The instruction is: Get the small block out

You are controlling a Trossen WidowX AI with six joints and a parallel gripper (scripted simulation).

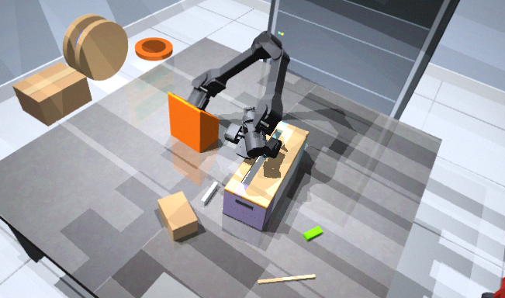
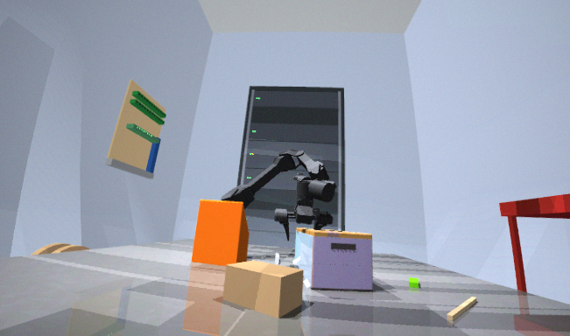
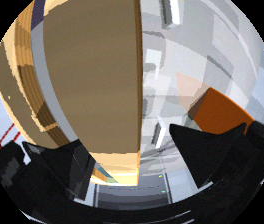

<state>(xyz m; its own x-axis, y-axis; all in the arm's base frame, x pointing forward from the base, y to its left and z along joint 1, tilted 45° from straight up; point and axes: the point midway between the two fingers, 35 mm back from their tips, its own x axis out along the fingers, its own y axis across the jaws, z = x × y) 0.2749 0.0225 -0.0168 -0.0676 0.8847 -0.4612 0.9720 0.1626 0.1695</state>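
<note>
I'm hovering the claw (image 2: pixel 302 220) over the box (image 1: pixel 264 176) at frame centre, fingers spread wide, gripping nothing | one finger (image 2: pixel 286 227) is hanging beside the box's left edge | can't make out the block on its shelf | green piece (image 1: pixel 313 233) is lying on the table (image 1: pixel 104 163), lower right.

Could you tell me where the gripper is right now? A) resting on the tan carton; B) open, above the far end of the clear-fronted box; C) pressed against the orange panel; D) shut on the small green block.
B: the gripper hangs open with nothing in it over the far end of the box, apart from the other things.
</note>
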